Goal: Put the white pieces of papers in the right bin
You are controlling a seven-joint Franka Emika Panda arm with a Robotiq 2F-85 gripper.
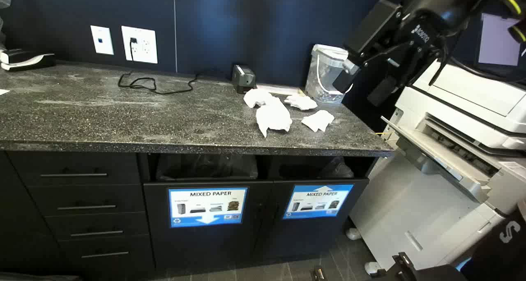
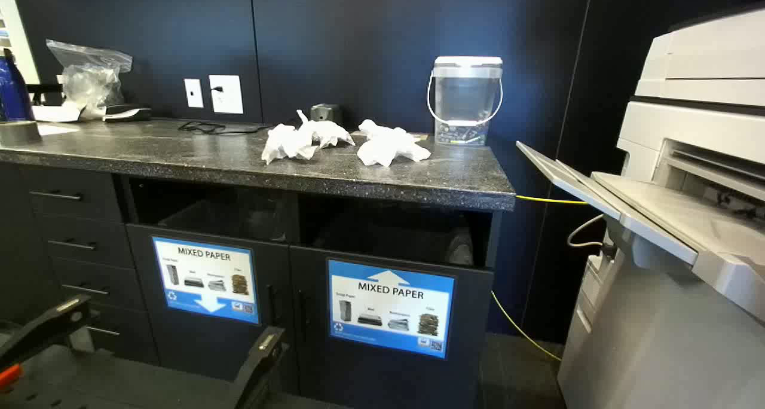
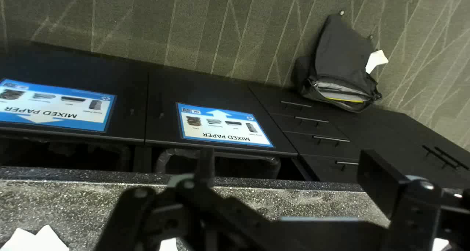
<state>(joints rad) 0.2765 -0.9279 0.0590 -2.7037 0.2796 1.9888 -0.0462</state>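
Several crumpled white pieces of paper lie on the dark speckled counter (image 1: 197, 123). In an exterior view they are a large piece (image 1: 274, 117), one behind it (image 1: 257, 97) and others to the right (image 1: 318, 120). Both exterior views show the right bin (image 2: 388, 373), with a slot under the counter's edge and an up-arrow sign (image 2: 391, 307). My gripper (image 1: 362, 87) hangs above and right of the papers, in front of the clear bucket. Its fingers stand wide apart, nothing between them. In the wrist view, the gripper (image 3: 293, 174) looks over the counter edge; paper (image 3: 35, 240) shows at bottom left.
A clear lidded bucket (image 2: 466, 101) stands at the counter's back right corner. Behind the papers sit a small grey box (image 1: 243, 77) and a black cable (image 1: 156, 88). A printer (image 1: 464, 104) stands right of the counter. The left bin's sign (image 1: 208, 207) has a down arrow.
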